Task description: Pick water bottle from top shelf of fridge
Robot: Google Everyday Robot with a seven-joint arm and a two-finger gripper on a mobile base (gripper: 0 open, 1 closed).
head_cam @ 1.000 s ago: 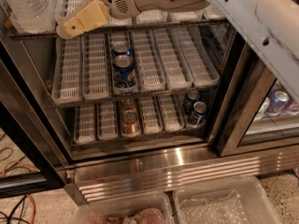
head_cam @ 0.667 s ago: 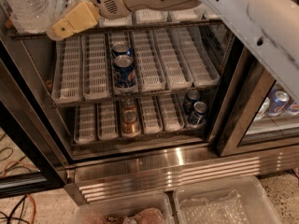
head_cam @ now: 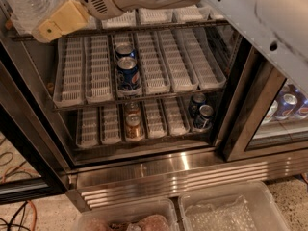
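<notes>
Moved since earlier: the gripper point(head_cam: 57, 22) has slid leftward along the front of the top shelf point(head_cam: 155, 15) toward the water bottle point(head_cam: 30, 4). Nothing else has shifted.
Gripper place: upper left of the view, at the shelf's front edge. Its tan tip is just beside or touching the bottle's lower right side; which of the two cannot be told.
Gripper state: cannot tell whether it is wide or narrow. Nothing can be seen held in it.
Water bottle: at the far left end of the top shelf, clear and ribbed, partly cut off by the top-left edge of the view.
Arm: the white arm point(head_cam: 240, 18) reaches in from the upper right across the open fridge point(head_cam: 192, 174).
Other racks: blue cans point(head_cam: 127, 71) sit on the middle rack, with an orange can point(head_cam: 134, 125) and dark cans point(head_cam: 202, 113) on the lowest rack. All are well apart from the gripper.
Step in hand: by my judgement, the last of the approach before the grasp. The bottle is not yet lifted off its shelf.
Next move calls for: setting the gripper squarely around the bottle's body and closing firmly without crushing the thin plastic. The bottle then has to be raised clear of the tray lip and drawn out through the doorway without catching the wire front.
</notes>
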